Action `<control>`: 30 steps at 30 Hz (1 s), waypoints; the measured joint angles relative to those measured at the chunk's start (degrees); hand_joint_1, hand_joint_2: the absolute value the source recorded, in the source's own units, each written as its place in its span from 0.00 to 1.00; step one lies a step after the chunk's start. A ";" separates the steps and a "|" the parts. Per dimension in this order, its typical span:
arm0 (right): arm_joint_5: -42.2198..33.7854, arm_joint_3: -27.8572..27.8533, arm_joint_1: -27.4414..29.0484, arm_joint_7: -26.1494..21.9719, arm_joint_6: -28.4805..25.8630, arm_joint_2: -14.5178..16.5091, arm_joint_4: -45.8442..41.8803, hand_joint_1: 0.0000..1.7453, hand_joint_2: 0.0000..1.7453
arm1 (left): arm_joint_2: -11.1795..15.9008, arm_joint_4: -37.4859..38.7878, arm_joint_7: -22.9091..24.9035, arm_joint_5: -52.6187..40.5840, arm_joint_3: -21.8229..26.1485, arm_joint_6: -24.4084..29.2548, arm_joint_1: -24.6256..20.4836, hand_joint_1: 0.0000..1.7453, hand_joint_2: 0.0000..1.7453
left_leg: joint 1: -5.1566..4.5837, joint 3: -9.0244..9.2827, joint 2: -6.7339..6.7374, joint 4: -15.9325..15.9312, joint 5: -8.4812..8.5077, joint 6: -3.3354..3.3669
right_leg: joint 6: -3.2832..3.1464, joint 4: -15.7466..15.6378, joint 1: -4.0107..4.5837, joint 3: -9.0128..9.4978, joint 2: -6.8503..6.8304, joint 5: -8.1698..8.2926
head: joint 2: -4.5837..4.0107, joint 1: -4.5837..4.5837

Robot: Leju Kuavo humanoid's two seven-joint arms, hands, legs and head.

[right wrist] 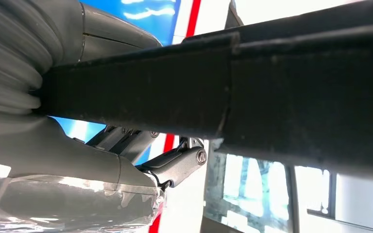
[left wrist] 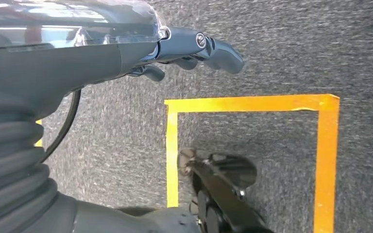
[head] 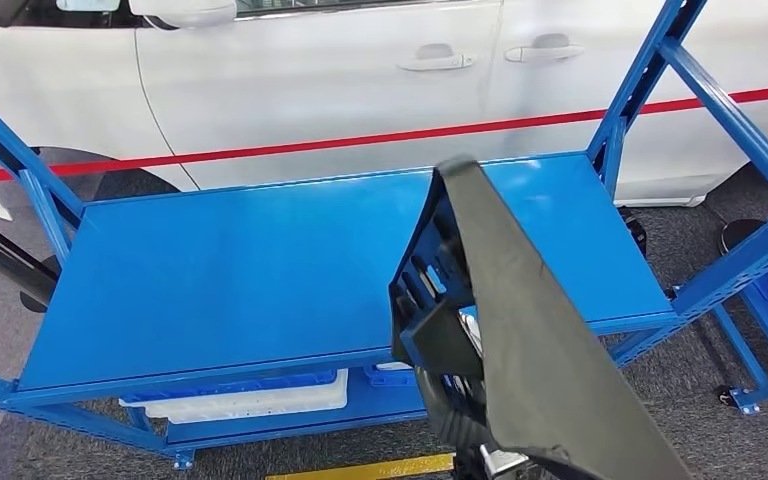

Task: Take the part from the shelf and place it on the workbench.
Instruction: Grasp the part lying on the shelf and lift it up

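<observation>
We note a long black part, ribbed plastic on one face and flat grey-black on the other, held up tilted in front of the blue shelf. Its upper end rises over the shelf's right half; its lower end runs off toward the robot. The part is off the shelf deck, carried.

Right hand: in the right wrist view the part crosses directly over the palm, thumb on one side, dark fingers curled under the other. We read that as a closed grip on the part.

Left hand: hangs over grey carpet and yellow floor tape, fingers partly curled, holding nothing.

Behind the shelf stands a white car with a red tape strung in front of it.

Risks, as we judge them: the grip sits near one end, so the long overhang could lever the part loose. Turning toward the workbench, the raised end could strike the shelf's blue upright or the car.
</observation>
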 joint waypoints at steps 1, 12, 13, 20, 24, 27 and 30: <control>0.00 -0.08 0.61 -0.27 0.04 0.00 -0.01 1.00 1.00 | -0.01 0.00 0.10 -0.10 0.12 0.02 0.01 0.00 1.00 | -0.01 0.42 0.00 -0.02 0.42 0.05 | -0.03 0.14 0.07 -0.18 -0.01 0.05 | 0.00 -0.01; 0.68 -0.87 2.76 -1.33 0.21 -0.02 -0.81 1.00 1.00 | -0.19 -0.01 1.09 -0.74 1.03 0.12 -0.49 0.00 1.00 | -0.24 7.59 0.46 -16.96 9.14 3.33 | 2.74 5.22 -0.08 -2.90 0.38 -3.43 | 0.00 0.36; 0.91 -0.91 2.98 -1.61 0.19 -0.05 -0.82 1.00 1.00 | -0.19 -0.01 1.28 -0.93 1.04 0.13 -0.49 0.00 1.00 | -0.27 6.95 0.51 -16.97 9.64 3.52 | 3.03 8.58 -0.20 -4.05 0.38 -6.19 | 0.00 0.51; 1.85 -0.90 4.44 -2.97 -0.72 -0.49 -0.81 1.00 1.00 | -0.26 -0.01 1.82 -1.97 1.05 0.10 -0.48 0.00 1.00 | -0.18 3.04 0.68 -15.76 11.94 2.50 | 3.80 4.13 -1.20 4.27 0.23 -5.58 | 0.00 0.64; 2.05 -0.76 5.03 -3.12 -1.22 -0.61 -0.95 1.00 1.00 | -0.25 -0.01 2.02 -2.43 1.05 0.10 -0.49 0.00 1.00 | -0.26 2.59 0.55 -15.86 13.36 0.88 | 2.20 -0.82 -0.65 6.53 0.47 -4.63 | 0.00 0.49; 2.08 -0.65 5.21 -3.16 -1.23 -0.63 -0.98 1.00 1.00 | -0.22 -0.01 2.10 -2.47 1.05 0.10 -0.38 0.00 1.00 | 0.00 1.26 0.45 -13.29 10.20 0.07 | 0.57 -1.13 -0.77 5.05 0.18 -3.11 | 0.00 0.26; 2.17 -0.55 5.34 -3.17 -1.29 -0.71 -0.98 1.00 1.00 | -0.26 0.00 2.23 -2.65 1.05 0.07 -0.39 0.00 1.00 | 0.04 -1.34 0.45 -3.21 2.18 -0.13 | -0.19 -1.03 -0.31 2.80 0.04 -1.36 | 0.00 0.01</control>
